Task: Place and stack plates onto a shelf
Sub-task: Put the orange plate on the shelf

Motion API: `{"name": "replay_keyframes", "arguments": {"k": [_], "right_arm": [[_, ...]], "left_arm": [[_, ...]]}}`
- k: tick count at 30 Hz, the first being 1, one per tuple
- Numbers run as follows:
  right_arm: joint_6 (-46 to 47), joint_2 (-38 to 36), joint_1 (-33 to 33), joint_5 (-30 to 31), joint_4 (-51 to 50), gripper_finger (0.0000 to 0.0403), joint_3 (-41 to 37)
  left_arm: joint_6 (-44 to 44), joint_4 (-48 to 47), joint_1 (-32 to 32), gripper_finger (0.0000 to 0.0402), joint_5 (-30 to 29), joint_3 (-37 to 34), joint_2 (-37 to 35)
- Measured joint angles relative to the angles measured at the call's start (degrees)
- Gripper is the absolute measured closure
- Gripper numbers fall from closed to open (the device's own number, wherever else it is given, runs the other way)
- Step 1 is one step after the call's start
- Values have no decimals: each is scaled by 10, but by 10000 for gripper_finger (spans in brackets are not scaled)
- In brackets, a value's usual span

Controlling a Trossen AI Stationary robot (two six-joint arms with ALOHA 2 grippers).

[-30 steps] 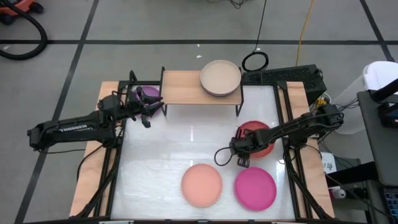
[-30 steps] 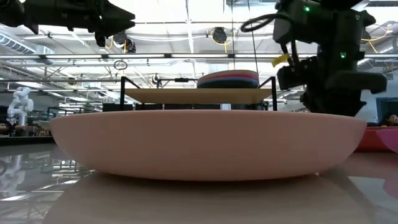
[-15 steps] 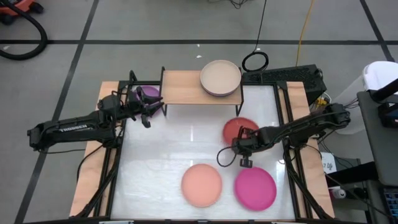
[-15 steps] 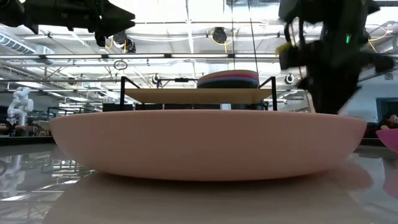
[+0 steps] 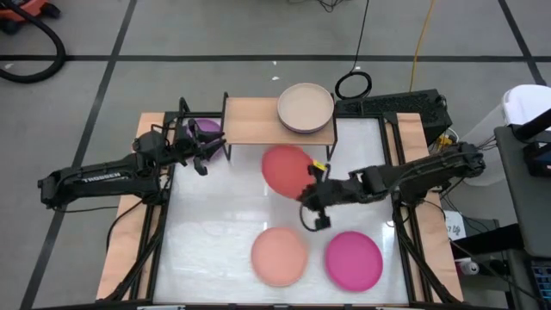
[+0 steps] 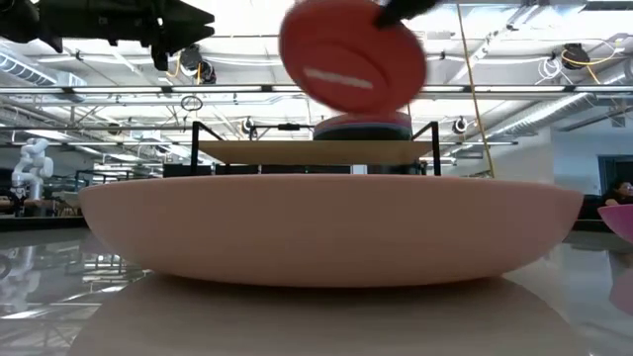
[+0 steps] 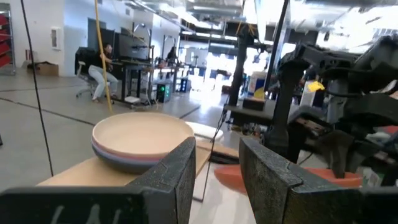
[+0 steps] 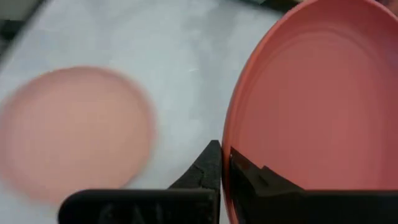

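Red plate (image 5: 287,167) (airborne), right gripper (image 5: 313,191) pinching rim

One shelf (image 5: 258,120) stands on the worktop (image 5: 224,215). Around it, five plates show singly or on top: one beige (image 5: 305,105) topping a stack on the shelf, one purple (image 5: 204,131) just left of it, one red (image 5: 287,167) in front, one salmon (image 5: 279,256) and one magenta (image 5: 354,261) farther out. Two arms, each with one pincer.

Red plate (image 5: 287,168), salmon plate (image 5: 279,256), magenta plate (image 5: 354,261), light-wood shelf (image 5: 251,120)
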Motion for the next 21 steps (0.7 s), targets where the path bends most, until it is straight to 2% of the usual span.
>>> {"name": "replay_keyframes", "arguments": {"k": [3,6,11,17,21], "right_arm": [[-82,41,-30,39,10,402,63],[-155,87,-67,44,38,402,116],[-277,162,-127,92,140,402,151],[-381,239,-195,84,243,402,155],[-386,265,-225,21,258,403,155]], "left_arm": [[-3,24,0,275,0,0,0],[0,52,1,275,-1,0,-2],[20,60,13,275,-27,0,-21],[21,53,23,275,-34,0,-38],[23,52,24,275,-35,0,-38]]}}
